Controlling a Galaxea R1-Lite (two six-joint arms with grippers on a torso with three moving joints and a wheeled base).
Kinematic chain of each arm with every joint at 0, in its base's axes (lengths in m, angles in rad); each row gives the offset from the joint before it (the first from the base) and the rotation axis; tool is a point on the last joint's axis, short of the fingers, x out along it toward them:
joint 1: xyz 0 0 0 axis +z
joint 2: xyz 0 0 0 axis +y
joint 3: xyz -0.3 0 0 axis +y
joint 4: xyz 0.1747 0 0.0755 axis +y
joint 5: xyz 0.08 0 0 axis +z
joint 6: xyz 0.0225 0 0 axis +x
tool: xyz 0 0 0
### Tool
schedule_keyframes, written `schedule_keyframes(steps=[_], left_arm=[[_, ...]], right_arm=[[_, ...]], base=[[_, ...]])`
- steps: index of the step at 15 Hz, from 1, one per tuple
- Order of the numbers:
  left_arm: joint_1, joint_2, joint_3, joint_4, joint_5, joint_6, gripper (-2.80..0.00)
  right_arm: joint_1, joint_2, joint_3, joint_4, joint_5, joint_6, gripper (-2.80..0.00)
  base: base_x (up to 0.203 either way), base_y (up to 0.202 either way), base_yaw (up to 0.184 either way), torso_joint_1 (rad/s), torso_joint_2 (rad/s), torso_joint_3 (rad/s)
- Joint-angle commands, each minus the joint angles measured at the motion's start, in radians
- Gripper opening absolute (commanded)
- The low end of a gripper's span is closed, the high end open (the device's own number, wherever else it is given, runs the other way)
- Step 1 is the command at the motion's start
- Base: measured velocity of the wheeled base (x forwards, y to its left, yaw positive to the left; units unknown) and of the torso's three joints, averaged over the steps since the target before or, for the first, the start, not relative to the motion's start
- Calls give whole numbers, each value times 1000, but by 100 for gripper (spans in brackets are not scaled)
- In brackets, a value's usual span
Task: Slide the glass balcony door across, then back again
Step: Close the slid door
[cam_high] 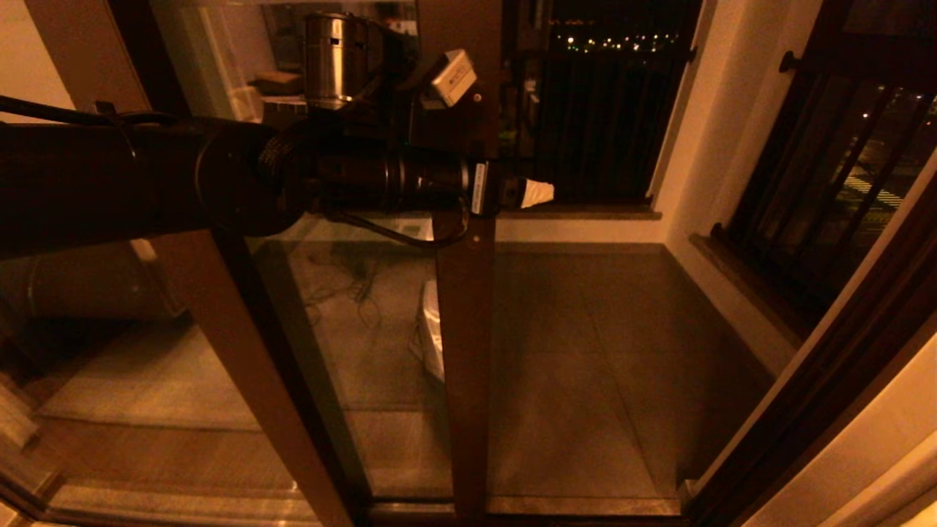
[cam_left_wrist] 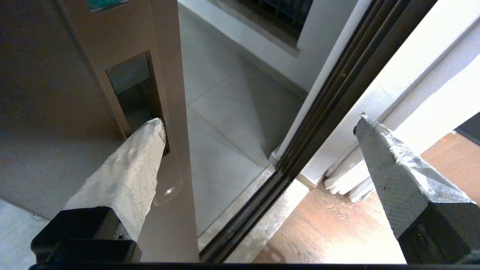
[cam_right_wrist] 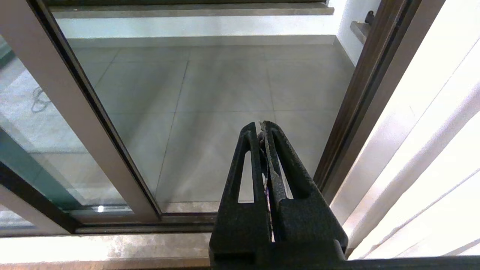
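Note:
The glass balcony door [cam_high: 366, 329] stands partly open, its dark brown stile [cam_high: 465, 351] upright in the middle of the head view. My left arm reaches in from the left at handle height. The left gripper [cam_high: 512, 192] is open wide across the stile's edge. In the left wrist view one wrapped finger [cam_left_wrist: 150, 135] is in front of the recessed handle slot [cam_left_wrist: 131, 86] of the stile [cam_left_wrist: 168, 56]. The other finger [cam_left_wrist: 378, 157] hangs free in the doorway. The right gripper [cam_right_wrist: 260, 123] is shut on nothing, low in front of the opening and out of the head view.
A fixed glass panel with a lighter stile [cam_high: 241, 351] stands to the left. The dark door jamb [cam_high: 827, 366] bounds the opening on the right, beside a black-barred window [cam_high: 842, 161]. The floor track [cam_left_wrist: 240, 221] crosses the threshold. A pale curtain [cam_right_wrist: 431, 150] hangs by the jamb.

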Motion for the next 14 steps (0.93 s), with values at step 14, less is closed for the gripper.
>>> schedule_keyframes(steps=[14], left_arm=[[-35,-15,-12,30,4,0,0]], right_arm=[[0,1,0,0,0,1,-280]], base=[[0,0,0,0,0,0]])
